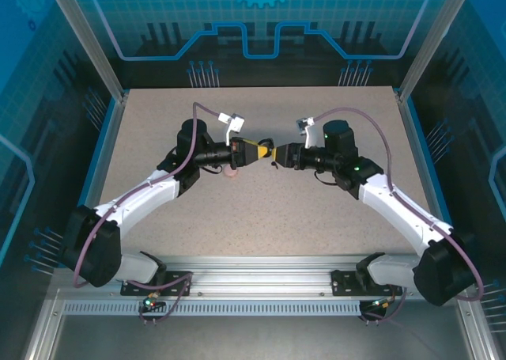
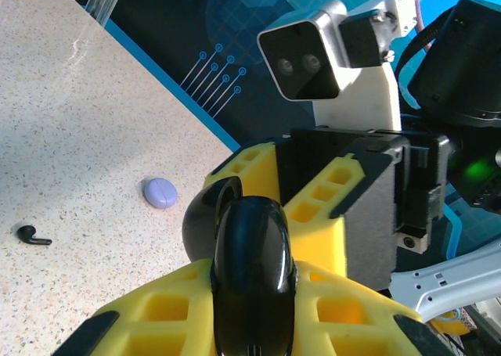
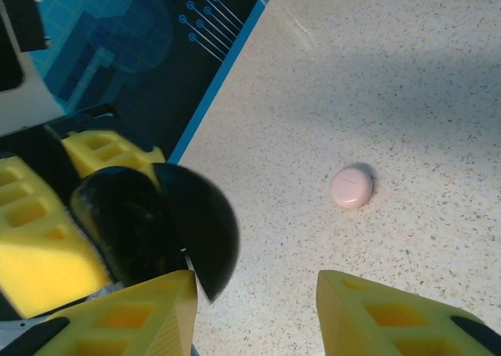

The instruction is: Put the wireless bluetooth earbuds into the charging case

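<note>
Currently the left gripper (image 2: 250,297) is clamped on the black charging case (image 2: 252,266) and holds it off the table at mid-workspace. It reads as a fixture hold, so the other arm can work on the case. The lid (image 3: 197,229) stands open; the cavity beside it is too dark to say whether a bud sits inside. The right gripper (image 3: 254,297) hovers just beside the open lid, jaws parted at a middling width with bare table showing between them, so nothing is held. It is probably there to steady the lid, or is staged for a pickup. A black earbud (image 2: 33,235) lies loose on the table, well apart from the case, so it needs fetching before any insert. With the left arm tied up as holder, that job likely falls to the right. A lilac case (image 2: 160,192) sits shut on the table near that bud. A pink case (image 3: 351,188) is also shut, on the table just beside the left gripper in the top view. The table (image 1: 300,217) is speckled beige, flat and matte. Around it the cell has aluminium frame posts (image 1: 85,39) and blue panels printed with circuit traces, and a slotted rail (image 1: 253,305) runs along the near edge by the arm bases.
</note>
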You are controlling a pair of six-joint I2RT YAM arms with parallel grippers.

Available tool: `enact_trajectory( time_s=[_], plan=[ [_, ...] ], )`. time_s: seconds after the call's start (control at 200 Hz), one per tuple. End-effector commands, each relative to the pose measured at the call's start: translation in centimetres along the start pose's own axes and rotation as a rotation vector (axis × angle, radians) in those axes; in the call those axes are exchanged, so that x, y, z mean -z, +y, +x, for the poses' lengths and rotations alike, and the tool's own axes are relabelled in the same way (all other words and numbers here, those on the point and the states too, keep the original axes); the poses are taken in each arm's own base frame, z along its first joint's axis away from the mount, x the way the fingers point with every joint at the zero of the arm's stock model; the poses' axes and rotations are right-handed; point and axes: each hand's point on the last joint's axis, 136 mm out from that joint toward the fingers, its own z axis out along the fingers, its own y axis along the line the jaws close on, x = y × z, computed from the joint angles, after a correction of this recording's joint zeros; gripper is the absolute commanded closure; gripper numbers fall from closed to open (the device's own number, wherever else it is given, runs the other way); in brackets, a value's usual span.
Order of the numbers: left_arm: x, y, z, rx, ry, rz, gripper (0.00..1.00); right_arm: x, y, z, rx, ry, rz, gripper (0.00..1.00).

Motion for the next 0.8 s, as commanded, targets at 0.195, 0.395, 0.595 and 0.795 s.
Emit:
enact_trajectory(
  time_s=[0.195,0.395,0.595,0.795],
  plan=[
    [0.2,-1.8,-1.4,-0.044,-0.031,0.043,1.0,-1.0,-0.1,-1.7,0.002,-0.035,0.026,0.61],
    [0.2,-1.8,-1.3,-0.042,-0.03,0.044,1.0,-1.1,0.9,-1.9,0.013,-0.033,-0.033,0.62],
    [0.3,-1.9,-1.3,-0.041,-0.027,0.051,1.0,-1.0,1.1,-1.9,0.018,-0.036,-0.065,0.65],
    [0.3,-2.0,-1.4,-0.04,-0.034,0.054,1.0,-1.4,0.7,-2.0,-0.004,-0.025,-0.081,0.73]
  ],
)
